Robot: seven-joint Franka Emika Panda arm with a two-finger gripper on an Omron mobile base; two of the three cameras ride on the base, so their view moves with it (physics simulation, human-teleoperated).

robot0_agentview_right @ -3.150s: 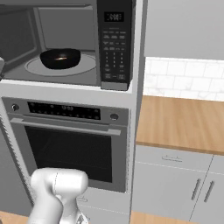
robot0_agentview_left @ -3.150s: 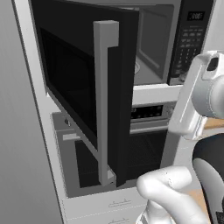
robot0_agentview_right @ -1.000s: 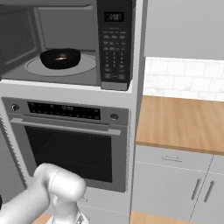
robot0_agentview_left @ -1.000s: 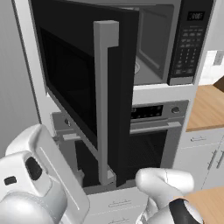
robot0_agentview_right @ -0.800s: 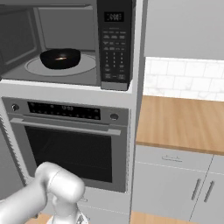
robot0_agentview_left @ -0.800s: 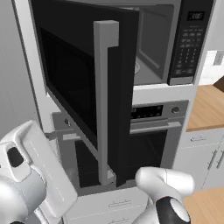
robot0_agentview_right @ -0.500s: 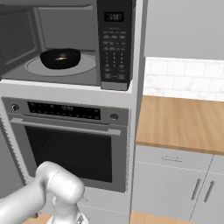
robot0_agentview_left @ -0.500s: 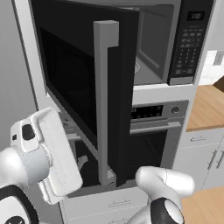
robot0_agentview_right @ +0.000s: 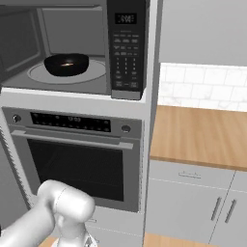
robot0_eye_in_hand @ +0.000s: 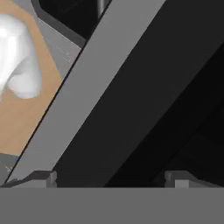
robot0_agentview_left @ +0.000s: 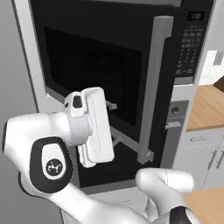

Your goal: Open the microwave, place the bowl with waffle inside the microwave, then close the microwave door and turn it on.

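The microwave stands open. A black bowl with a small pale bit of waffle showing in it sits on the turntable inside. The microwave door hangs partly swung out, with its grey bar handle on the right edge. My gripper is open against the door's dark outer face, left of the handle. In the hand view my gripper has nothing between its fingertips. Close ahead there, the door's bottom trim crosses as a slanted grey band along the black door.
Below the microwave is a steel-framed oven with a horizontal handle. A wooden counter over grey cabinets lies to the right. A grey wall flanks the door on the left. My own white arm fills the lower part of the left base view.
The hand has risen from low left up in front of the door. The door has swung partway toward shut, its handle now further right.
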